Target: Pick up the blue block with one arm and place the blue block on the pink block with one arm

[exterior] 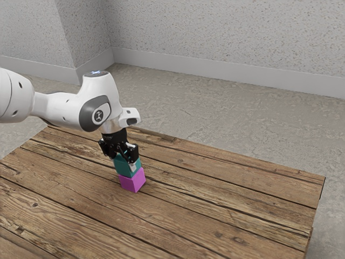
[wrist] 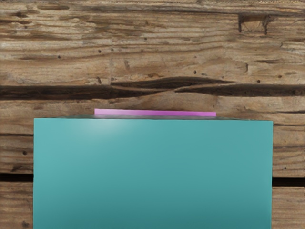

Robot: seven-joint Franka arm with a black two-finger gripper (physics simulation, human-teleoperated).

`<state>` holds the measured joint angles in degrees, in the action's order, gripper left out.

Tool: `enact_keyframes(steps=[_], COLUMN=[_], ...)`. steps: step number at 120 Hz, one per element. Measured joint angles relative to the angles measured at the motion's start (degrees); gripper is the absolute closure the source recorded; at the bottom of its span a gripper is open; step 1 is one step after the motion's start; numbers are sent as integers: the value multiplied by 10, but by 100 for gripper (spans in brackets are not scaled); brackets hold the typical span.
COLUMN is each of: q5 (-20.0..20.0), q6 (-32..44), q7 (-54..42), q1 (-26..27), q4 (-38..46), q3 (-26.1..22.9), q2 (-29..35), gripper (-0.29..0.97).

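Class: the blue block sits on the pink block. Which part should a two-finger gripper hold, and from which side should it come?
Two opposite upright faces of the blue block, near its top, coming straight down from above. Its flat, parallel sides suit that, and the pink block covers its underside.

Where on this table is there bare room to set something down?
Bare table stretches from the pink block to the edge at the exterior view's right, and across the near side too. Crowded only at the stack: the claw grips the blue block sitting on the pink one.
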<state>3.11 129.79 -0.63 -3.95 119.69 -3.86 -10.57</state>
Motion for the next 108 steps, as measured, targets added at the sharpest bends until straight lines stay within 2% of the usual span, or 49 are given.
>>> enact_keyframes(steps=[108], q5=[-10], q6=[2], q7=[-3], q1=[1], q4=[1], q3=[-1], q2=[1], gripper=[32])
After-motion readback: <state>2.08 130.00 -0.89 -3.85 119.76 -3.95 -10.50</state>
